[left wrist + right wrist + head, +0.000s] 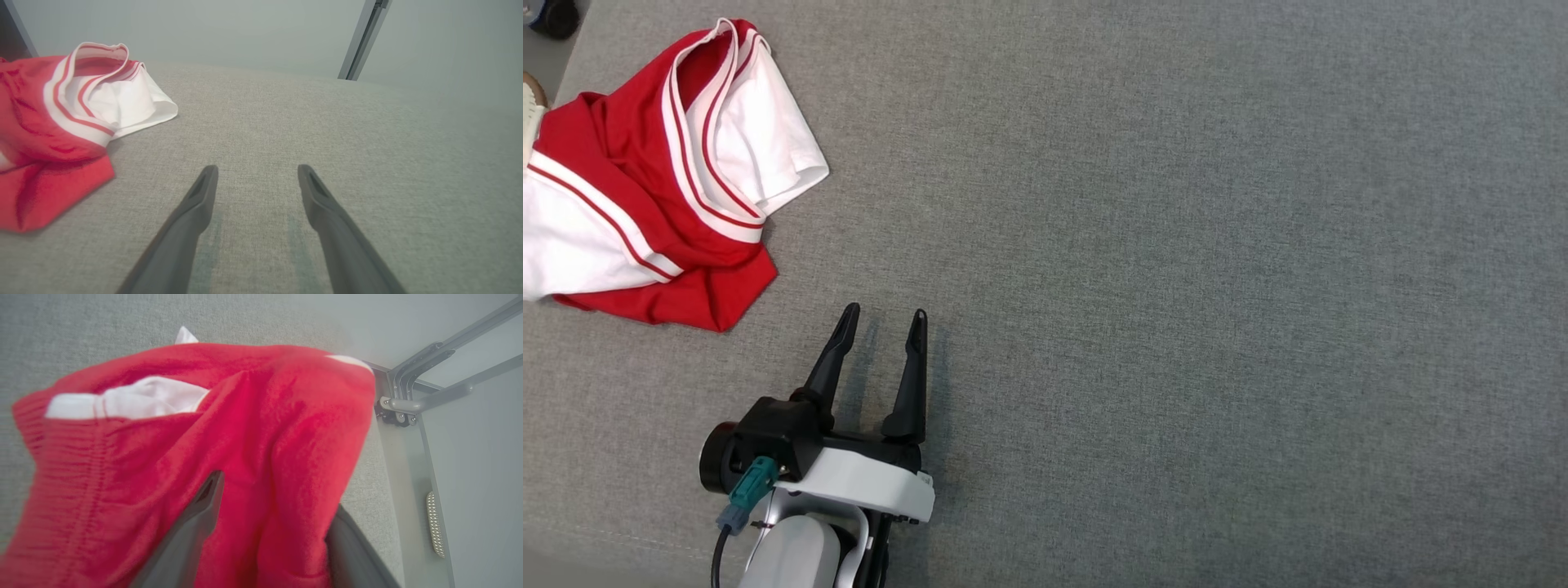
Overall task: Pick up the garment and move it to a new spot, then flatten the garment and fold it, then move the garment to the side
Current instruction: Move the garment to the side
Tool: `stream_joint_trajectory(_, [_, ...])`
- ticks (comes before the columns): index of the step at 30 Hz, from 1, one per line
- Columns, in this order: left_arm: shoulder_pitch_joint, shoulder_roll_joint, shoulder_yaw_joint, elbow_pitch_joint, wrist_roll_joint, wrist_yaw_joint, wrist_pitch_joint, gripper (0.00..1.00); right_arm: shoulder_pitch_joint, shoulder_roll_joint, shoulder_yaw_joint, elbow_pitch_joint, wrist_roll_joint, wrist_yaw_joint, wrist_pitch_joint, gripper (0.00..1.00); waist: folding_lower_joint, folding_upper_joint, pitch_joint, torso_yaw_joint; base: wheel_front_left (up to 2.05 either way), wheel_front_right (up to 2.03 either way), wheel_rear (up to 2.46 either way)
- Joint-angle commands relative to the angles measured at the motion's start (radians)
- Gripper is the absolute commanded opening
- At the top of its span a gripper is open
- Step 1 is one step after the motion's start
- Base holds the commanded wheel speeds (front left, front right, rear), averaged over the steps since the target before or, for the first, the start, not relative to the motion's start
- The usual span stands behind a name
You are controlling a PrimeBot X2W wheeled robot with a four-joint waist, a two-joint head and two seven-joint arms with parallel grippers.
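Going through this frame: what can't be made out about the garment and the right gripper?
- garment: the head view's left edge cuts it off, so its full shape is unknown.
- right gripper: in the right wrist view, blurred red cloth hides one fingertip. Whether the cloth is caught or just draped is unclear.
- laundry basket, probably: mostly cut off at the head view's left edge.

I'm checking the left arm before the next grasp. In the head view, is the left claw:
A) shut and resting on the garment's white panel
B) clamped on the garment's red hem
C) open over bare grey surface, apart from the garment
C: the left claw has its fingers spread over the grey surface, with a gap between it and the garment.
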Motion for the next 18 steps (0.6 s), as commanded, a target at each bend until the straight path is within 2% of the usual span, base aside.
stream_joint_trajectory(1, [-0.004,0.004,0.001,0.003,0.001,0.002,-0.002,1.00,-0.003,-0.004,0.004,-0.006,0.002,0.000,0.004,1.00,0.0000,0.0000,-0.006,0.001,0.00,0.00,0.00])
stream_joint_trajectory(9, [0.017,0.004,-0.004,0.011,-0.010,0.003,-0.002,1.00,-0.050,-0.026,0.052,0.012,-0.066,0.000,0.010,1.00,0.0000,0.0000,-0.055,0.009,0.00,0.00,0.00])
stream_joint_trajectory(14, [0.033,0.004,-0.003,0.015,-0.015,0.010,-0.002,1.00,-0.111,0.000,0.073,0.033,-0.125,0.000,-0.005,1.00,0.0000,0.0000,-0.087,0.007,0.00,0.00,0.00])
stream_joint_trajectory(18, [0.053,0.004,-0.005,0.013,-0.025,0.013,-0.002,1.00,-0.118,0.052,0.056,0.000,-0.100,0.000,-0.051,1.00,0.0000,0.0000,-0.128,0.004,0.00,0.00,0.00])
